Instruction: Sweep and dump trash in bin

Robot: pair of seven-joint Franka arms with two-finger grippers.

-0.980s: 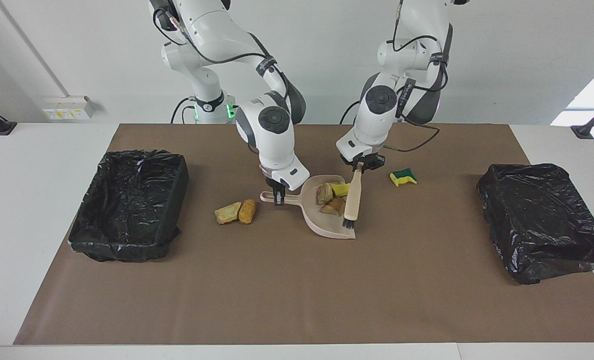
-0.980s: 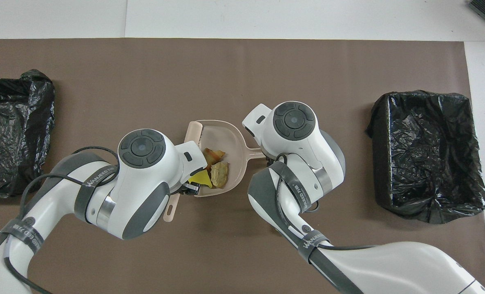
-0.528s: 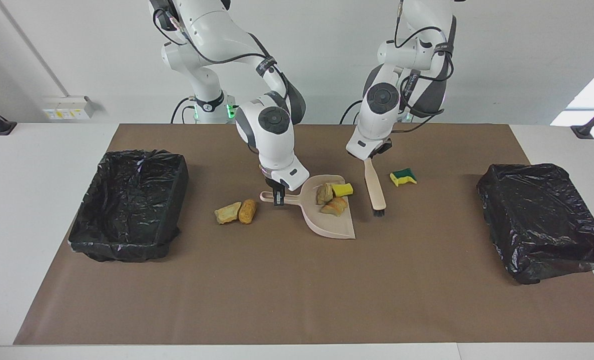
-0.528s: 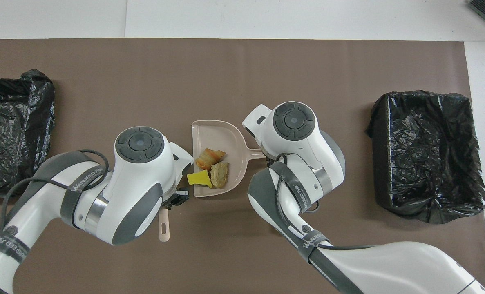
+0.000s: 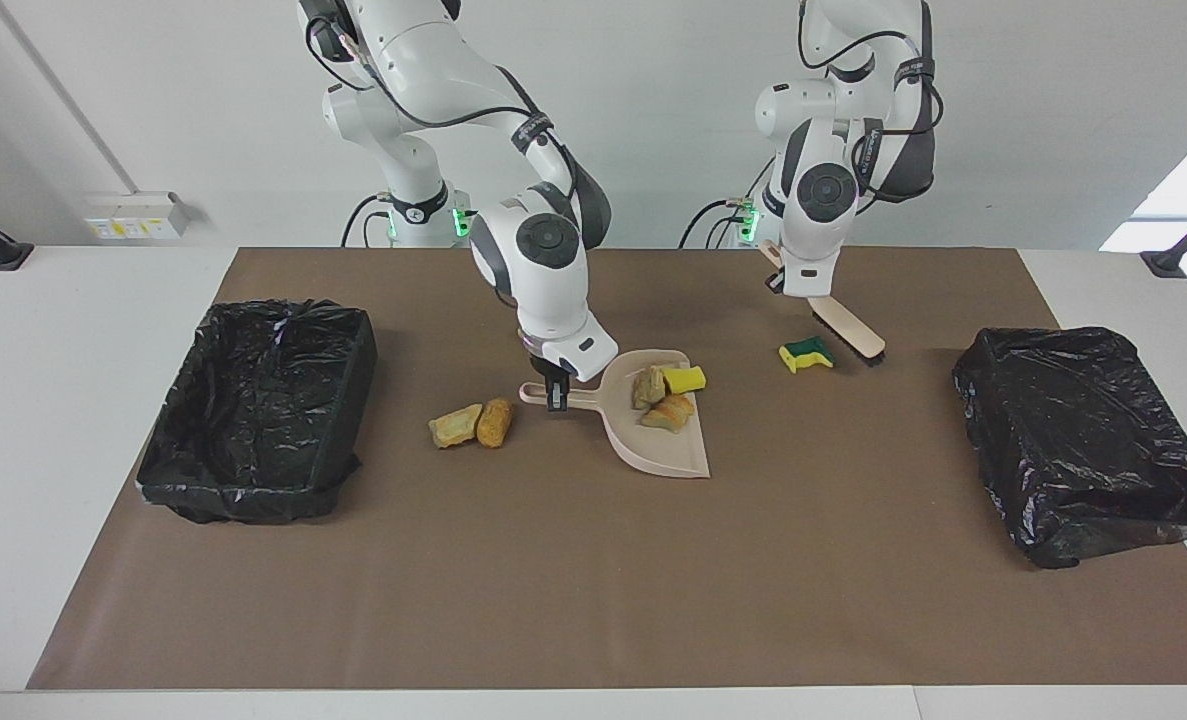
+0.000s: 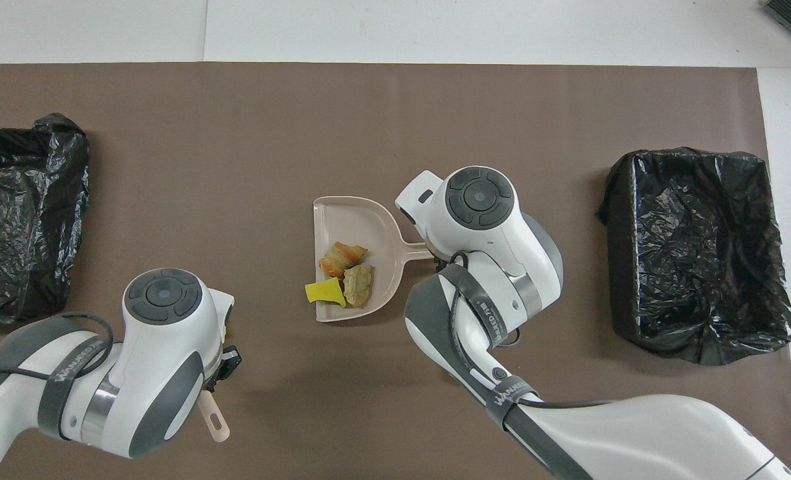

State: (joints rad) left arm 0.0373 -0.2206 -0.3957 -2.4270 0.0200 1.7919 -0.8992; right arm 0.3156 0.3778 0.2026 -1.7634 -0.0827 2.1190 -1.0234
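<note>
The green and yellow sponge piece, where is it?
The green-backed sponge piece lies on the brown mat, toward the left arm's end, between the dustpan and the brush.

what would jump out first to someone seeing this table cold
Mid-table, a pink dustpan holds a few scraps, its handle clamped in the right gripper. The left gripper holds a brush slanting down beside a green-backed sponge piece toward the left arm's end. Two tan chunks lie unswept beside the dustpan's handle, and a black-lined bin sits at each end, the other.
</note>
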